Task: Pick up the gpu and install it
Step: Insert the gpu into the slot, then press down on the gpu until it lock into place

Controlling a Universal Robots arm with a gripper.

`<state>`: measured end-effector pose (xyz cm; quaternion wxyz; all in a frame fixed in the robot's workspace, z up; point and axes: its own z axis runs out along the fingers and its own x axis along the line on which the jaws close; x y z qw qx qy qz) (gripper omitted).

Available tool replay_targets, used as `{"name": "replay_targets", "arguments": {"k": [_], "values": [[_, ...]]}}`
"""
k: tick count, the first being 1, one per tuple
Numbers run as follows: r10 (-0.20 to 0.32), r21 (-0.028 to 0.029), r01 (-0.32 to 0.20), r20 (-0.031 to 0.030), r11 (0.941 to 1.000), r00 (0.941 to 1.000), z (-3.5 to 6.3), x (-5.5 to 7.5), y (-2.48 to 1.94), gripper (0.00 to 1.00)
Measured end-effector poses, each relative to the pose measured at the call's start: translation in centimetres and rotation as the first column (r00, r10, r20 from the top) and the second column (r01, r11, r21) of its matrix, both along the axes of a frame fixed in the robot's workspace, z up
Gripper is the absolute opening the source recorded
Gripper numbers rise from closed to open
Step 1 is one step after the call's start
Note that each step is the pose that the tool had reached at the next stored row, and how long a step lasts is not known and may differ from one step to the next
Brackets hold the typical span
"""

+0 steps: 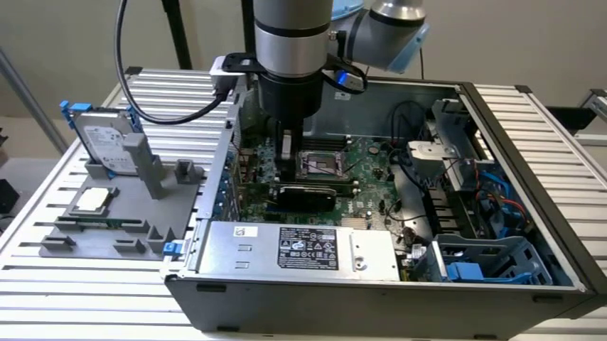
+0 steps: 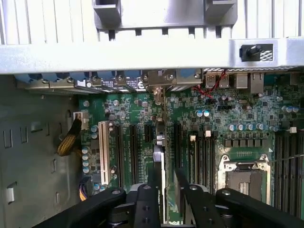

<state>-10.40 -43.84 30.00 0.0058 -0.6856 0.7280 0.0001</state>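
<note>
Gripper (image 2: 161, 190) clamped on the gpu (image 2: 160, 142), card edge-on, long axis parallel to the motherboard (image 2: 237, 123) slots, directly above them.

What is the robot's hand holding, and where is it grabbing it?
The hand holds the gpu by its top edge, standing edge-on above the motherboard slots.

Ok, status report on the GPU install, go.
Gripper down inside the computer case, shut on the gpu. Card edge-on, upright over the motherboard expansion slots. Nothing blocking seen.
</note>
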Motion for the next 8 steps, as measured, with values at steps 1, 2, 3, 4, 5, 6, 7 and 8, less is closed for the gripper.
{"name": "replay_targets", "arguments": {"k": [1,2,3,4,5,6,7,8], "values": [[0.0,0.0,0.0,0.0,1.0,1.0,0.0,0.0,0.0,0.0],[0.0,-0.0002,0.0,-0.0001,1.0,1.0,0.01,0.0,0.0,0.0],[0.0,-0.0002,0.0,-0.0002,1.0,1.0,0.01,0.0,0.0,0.0],[0.0,-0.0002,0.0,-0.0002,1.0,1.0,0.01,0.0,0.0,0.0],[0.0,-0.0001,0.0,-0.0001,1.0,1.0,0.01,0.0,0.0,0.0],[0.0,-0.0002,0.0,-0.0001,1.0,1.0,0.01,0.0,0.0,0.0],[0.0,-0.0002,0.0,-0.0002,1.0,1.0,0.01,0.0,0.0,0.0],[0.0,-0.0002,0.0,-0.0002,1.0,1.0,0.01,0.0,0.0,0.0]]}}
